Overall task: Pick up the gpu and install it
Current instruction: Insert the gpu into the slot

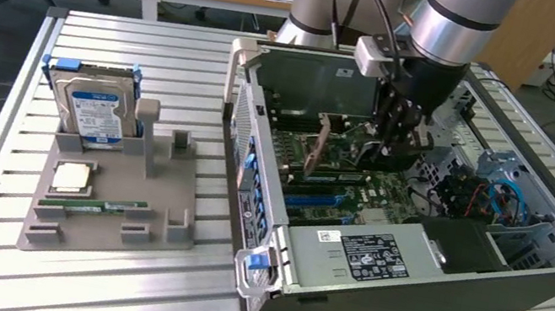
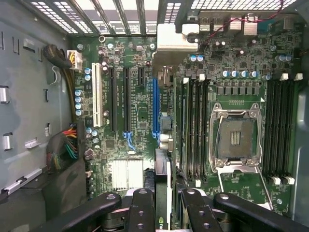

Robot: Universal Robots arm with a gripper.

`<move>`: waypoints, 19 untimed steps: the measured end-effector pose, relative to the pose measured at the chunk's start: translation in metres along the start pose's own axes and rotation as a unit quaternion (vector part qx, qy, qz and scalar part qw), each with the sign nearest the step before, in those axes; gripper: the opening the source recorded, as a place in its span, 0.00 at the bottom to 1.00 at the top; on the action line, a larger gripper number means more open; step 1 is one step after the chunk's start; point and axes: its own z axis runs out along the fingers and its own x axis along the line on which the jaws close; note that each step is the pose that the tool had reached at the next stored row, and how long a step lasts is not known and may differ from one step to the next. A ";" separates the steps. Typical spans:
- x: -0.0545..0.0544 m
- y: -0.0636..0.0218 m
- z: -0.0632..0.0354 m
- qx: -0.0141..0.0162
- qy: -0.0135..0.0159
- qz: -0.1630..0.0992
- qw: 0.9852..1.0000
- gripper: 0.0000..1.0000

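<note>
The gpu [image 2: 163,188] shows edge-on in the wrist view as a thin dark card with a green logo near the fingers. Its grey metal bracket [image 2: 176,41] is at the far end. My gripper [image 2: 166,210] is shut on it, one black finger [image 2: 140,208] on each side. The card hangs just above the motherboard [image 2: 140,111], in line with the blue slot [image 2: 155,106]. In the exterior view my gripper [image 1: 387,149] reaches down inside the open computer case [image 1: 400,305], and the gpu [image 1: 317,152] appears as a brownish upright strip beside it.
On the exterior view's left, a grey holder [image 1: 166,204] carries a silver hard drive [image 1: 97,111], a CPU chip [image 1: 71,177] and a green RAM stick [image 1: 91,207]. Inside the case are the CPU socket [image 2: 236,137], RAM slots [image 2: 195,125], a white slot [image 2: 96,96], cable bundles [image 2: 65,150] and the power supply [image 1: 375,254].
</note>
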 end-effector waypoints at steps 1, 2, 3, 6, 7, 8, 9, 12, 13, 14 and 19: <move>0.000 0.0002 0.0011 0.000 0.000 0.000 1.000 0.26; 0.000 0.0004 0.0022 0.000 0.000 0.000 1.000 0.26; 0.000 0.0005 0.0033 0.000 0.000 0.000 1.000 0.26; 0.000 0.0007 0.0042 0.000 0.000 0.000 1.000 0.26; 0.000 0.0007 0.0042 0.000 0.000 0.000 1.000 0.26; 0.000 0.0007 0.0043 0.000 0.000 0.000 1.000 0.26; 0.000 0.0007 0.0043 0.000 0.000 0.000 1.000 0.26; 0.000 0.0007 0.0044 0.000 0.000 0.000 1.000 0.26; 0.000 0.0007 0.0052 0.000 0.000 0.000 1.000 0.26; 0.000 0.0007 0.0059 0.000 0.000 0.000 1.000 0.26; 0.000 0.0009 0.0101 0.000 0.000 0.000 1.000 0.26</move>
